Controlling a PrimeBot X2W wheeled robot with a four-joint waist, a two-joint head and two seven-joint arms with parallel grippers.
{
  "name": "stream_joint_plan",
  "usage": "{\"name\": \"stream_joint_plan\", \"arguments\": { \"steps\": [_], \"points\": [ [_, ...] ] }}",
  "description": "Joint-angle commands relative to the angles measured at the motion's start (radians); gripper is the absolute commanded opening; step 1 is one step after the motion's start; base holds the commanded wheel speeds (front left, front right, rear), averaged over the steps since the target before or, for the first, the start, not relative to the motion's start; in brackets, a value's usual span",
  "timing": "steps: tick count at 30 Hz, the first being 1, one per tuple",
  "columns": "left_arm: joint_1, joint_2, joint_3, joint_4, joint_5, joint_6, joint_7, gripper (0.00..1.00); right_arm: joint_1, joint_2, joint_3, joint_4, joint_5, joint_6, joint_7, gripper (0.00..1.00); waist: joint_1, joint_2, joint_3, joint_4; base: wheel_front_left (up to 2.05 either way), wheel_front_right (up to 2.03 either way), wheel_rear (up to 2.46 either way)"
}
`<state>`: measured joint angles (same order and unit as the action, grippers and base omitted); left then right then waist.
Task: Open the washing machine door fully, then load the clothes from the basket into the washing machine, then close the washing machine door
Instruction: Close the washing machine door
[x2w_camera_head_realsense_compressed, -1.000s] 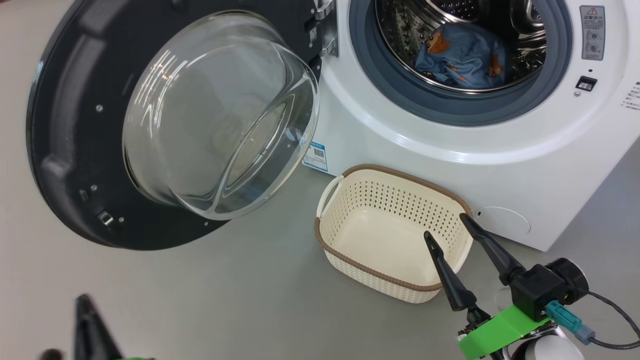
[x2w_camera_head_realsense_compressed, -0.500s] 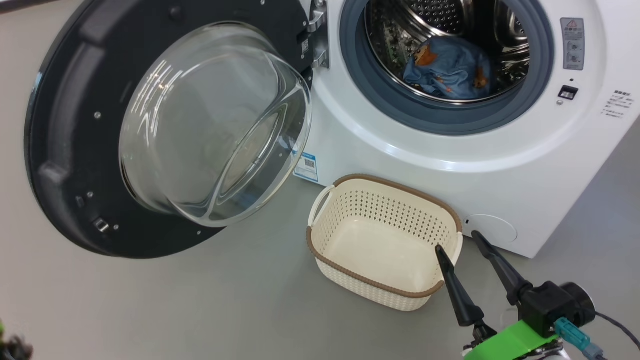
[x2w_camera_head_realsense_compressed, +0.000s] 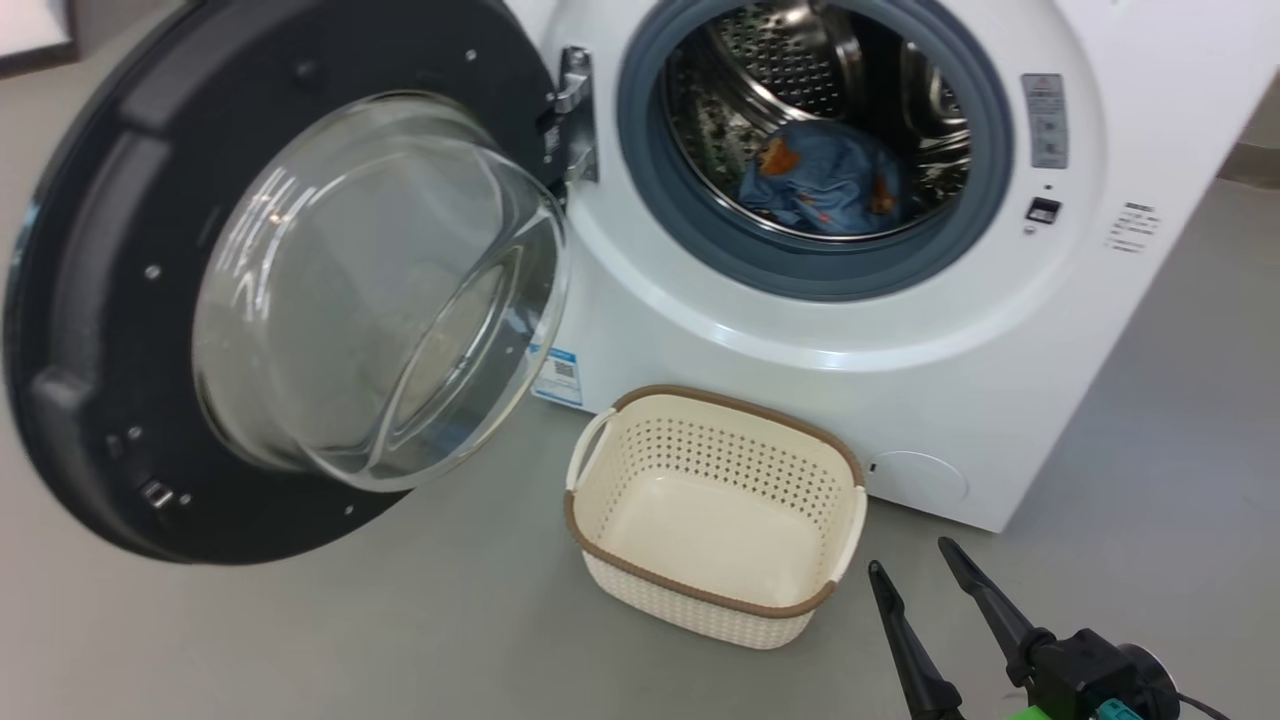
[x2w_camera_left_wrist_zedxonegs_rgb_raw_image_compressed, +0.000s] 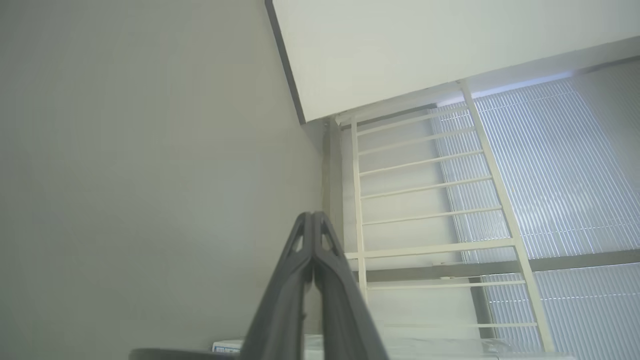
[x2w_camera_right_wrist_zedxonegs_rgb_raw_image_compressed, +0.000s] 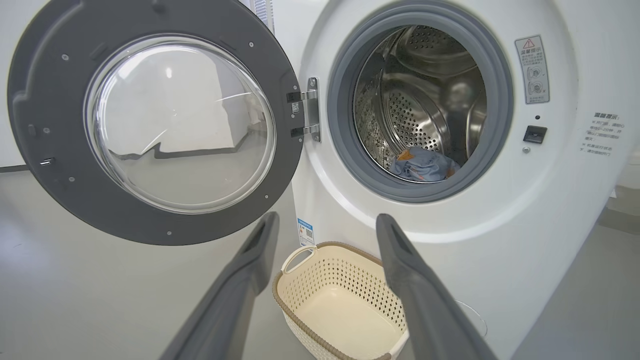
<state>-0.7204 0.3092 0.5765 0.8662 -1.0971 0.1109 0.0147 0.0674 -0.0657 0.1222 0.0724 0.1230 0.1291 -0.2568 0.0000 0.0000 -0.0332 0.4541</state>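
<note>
We find the clothes (x2w_camera_head_realsense_compressed: 825, 190) inside the washing machine (x2w_camera_head_realsense_compressed: 800, 380) — its door (x2w_camera_head_realsense_compressed: 100, 300) swung out, seemingly fully — and the basket (x2w_camera_head_realsense_compressed: 690, 592) just before it. Right gripper's (x2w_camera_head_realsense_compressed: 911, 556) jaws stand apart; left gripper's (x2w_camera_left_wrist_zedxonegs_rgb_raw_image_compressed: 312, 216) jaws are pressed together.

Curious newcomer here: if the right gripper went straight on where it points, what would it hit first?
Probably the front panel of the big white washing machine, just below its drum opening and above the cream perforated plastic basket. Nothing nearer shows ahead of the right gripper, though depth is unclear.
</note>
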Motion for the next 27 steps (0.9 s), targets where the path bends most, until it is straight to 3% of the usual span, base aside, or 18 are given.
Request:
{"name": "stream_joint_plan", "arguments": {
  "steps": [1, 10, 20, 27],
  "points": [
    [-0.048, 0.058, 0.013, -0.003, -0.011, -0.002, 0.020, 0.00, -0.008, -0.002, 0.027, -0.022, -0.009, 0.002, -0.005, 1.00, 0.0000, 0.0000, -0.018, -0.038, 0.00, 0.00, 0.00],
    [-0.128, 0.086, -0.043, 0.113, -0.019, -0.022, 0.171, 0.00, 0.020, -0.007, 0.026, -0.013, -0.012, 0.002, -0.005, 1.00, 0.0000, 0.0000, -0.036, -0.108, 0.00, 0.00, 0.00],
    [-0.150, 0.100, -0.060, 0.175, -0.034, -0.007, 0.285, 0.00, 0.037, -0.013, 0.018, -0.013, -0.009, 0.002, -0.005, 1.00, 0.0000, 0.0000, -0.039, -0.131, 0.00, 0.00, 0.00],
    [-0.136, 0.090, -0.102, 0.202, -0.053, -0.013, 0.510, 0.00, 0.035, -0.010, 0.008, -0.017, -0.012, 0.002, -0.005, 1.00, 0.0000, 0.0000, -0.033, -0.123, 0.00, 0.00, 0.00]
  ]
}}
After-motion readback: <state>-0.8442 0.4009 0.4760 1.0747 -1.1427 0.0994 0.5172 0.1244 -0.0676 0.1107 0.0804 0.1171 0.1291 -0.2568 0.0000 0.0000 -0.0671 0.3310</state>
